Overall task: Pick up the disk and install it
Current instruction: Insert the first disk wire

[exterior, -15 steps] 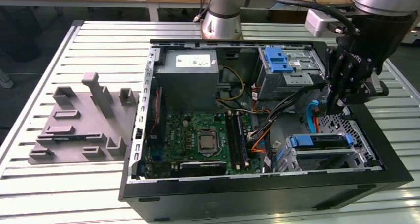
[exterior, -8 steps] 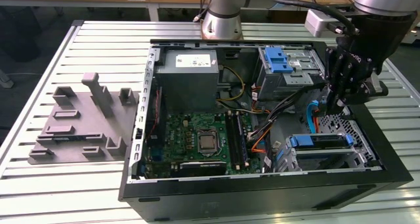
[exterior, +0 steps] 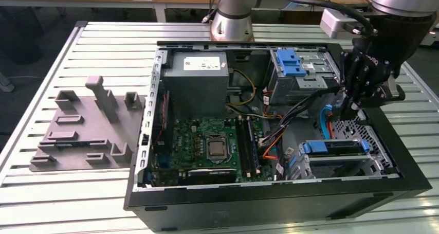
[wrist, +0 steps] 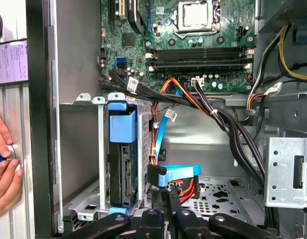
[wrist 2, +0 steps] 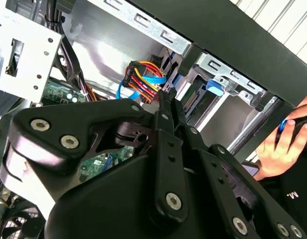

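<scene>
Arm [exterior: 404, 18] reaching down from the exterior view's right, gripper [exterior: 354, 108] pointing downward, fingers [wrist 2: 165, 107] pressed together. Person's hand [wrist 2: 282, 147] alongside in both wrist views.

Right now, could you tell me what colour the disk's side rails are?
Blue, clearest on the disk in the first wrist view.

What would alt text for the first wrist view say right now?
The hand hangs inside the open computer case, just above a blue-and-orange cable bundle. Beside it, the disk with its blue rail sits upright in the drive cage, and the motherboard lies beyond.
</scene>
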`<move>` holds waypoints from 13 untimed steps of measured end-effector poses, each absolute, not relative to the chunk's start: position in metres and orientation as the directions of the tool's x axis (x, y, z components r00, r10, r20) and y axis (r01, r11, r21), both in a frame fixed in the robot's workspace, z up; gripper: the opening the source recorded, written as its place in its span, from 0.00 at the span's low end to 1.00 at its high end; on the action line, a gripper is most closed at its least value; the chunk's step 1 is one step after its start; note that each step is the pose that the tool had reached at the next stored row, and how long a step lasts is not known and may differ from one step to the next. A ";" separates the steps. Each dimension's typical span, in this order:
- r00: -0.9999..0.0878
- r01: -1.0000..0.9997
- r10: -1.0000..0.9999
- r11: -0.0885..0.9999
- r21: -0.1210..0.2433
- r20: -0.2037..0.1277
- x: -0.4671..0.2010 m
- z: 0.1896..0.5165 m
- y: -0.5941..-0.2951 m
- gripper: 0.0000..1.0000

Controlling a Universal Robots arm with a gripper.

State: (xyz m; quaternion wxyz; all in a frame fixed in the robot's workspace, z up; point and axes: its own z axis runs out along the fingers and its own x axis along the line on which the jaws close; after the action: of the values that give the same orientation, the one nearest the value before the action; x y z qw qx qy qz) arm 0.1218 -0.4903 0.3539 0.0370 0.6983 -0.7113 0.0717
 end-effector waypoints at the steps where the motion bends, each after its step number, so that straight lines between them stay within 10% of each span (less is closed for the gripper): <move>1: -0.021 -0.999 -0.988 0.015 -0.044 0.152 0.122 0.354 -0.491 0.16; 13: -0.020 -0.999 -0.989 0.015 -0.039 0.144 0.122 0.350 -0.505 0.16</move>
State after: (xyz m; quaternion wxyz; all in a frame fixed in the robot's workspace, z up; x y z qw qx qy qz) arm 0.1223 -0.5051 0.3502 0.0380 0.6988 -0.7114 0.0645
